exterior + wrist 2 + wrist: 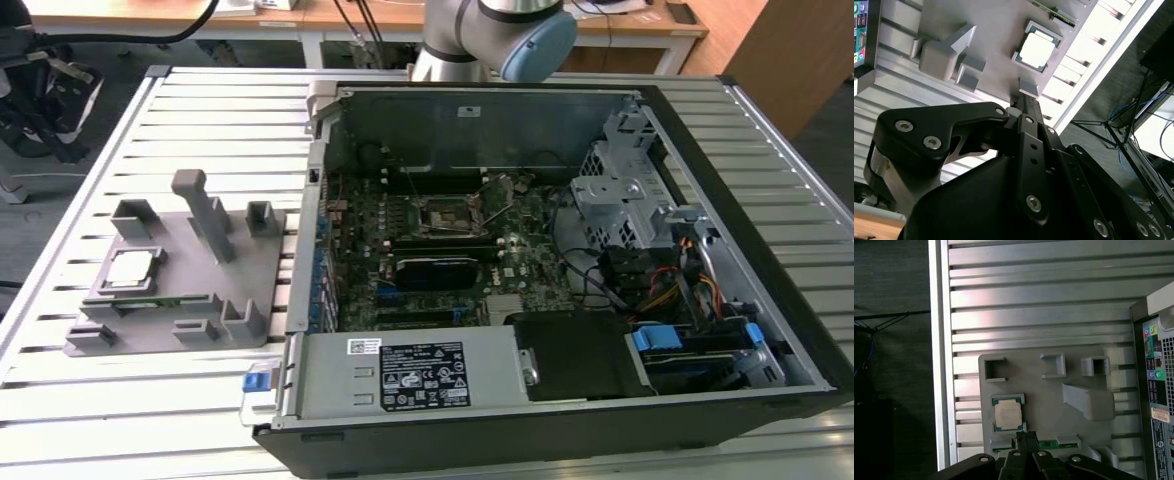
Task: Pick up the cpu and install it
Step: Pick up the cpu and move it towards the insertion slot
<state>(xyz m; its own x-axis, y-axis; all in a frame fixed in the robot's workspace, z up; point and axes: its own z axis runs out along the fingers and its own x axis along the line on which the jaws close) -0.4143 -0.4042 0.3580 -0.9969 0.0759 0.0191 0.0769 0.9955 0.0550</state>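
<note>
The cpu (130,270), a small square chip with a silvery top and green edge, lies flat in a pocket of the grey holder (200,300) on the slatted table, at the exterior view's left. Both wrist views look down on the cpu (1007,414) (1036,48) from well above. My gripper (1026,436) (1021,97) hangs over the holder's edge beside the chip, its black fingers shut together with nothing between them. The open socket (445,215) sits on the motherboard inside the computer case (747,300).
A green memory stick (1049,444) lies in a slot of the holder next to the cpu. Grey posts and blocks (207,210) stand up from the holder. The case walls, drive cage (621,195) and cables (667,290) surround the motherboard.
</note>
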